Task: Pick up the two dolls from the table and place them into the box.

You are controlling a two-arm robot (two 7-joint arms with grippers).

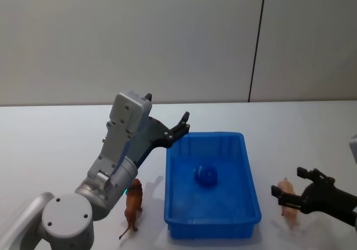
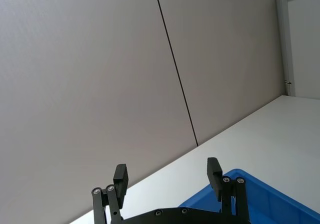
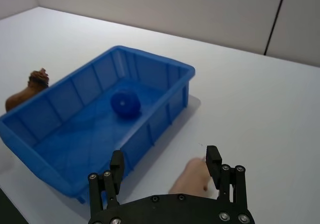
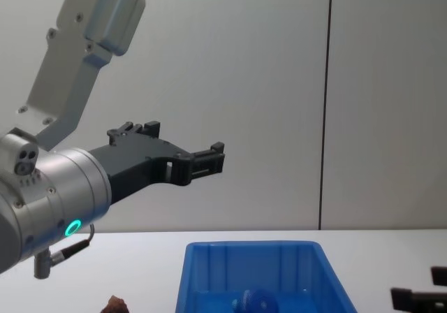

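Right gripper (image 3: 165, 154) spread wide, straddling pink doll (image 3: 192, 179) on table (image 3: 250, 99) | left gripper (image 2: 167, 166) agape, empty, raised by box (image 1: 209, 134) corner

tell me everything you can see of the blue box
The box is a bright blue rectangular bin, plastic by its look, with a thick rim and ribbed inner walls. It sits upright on the white table. A small blue rounded doll lies on its floor. The left gripper hangs above its far left corner, jaws open, not touching.
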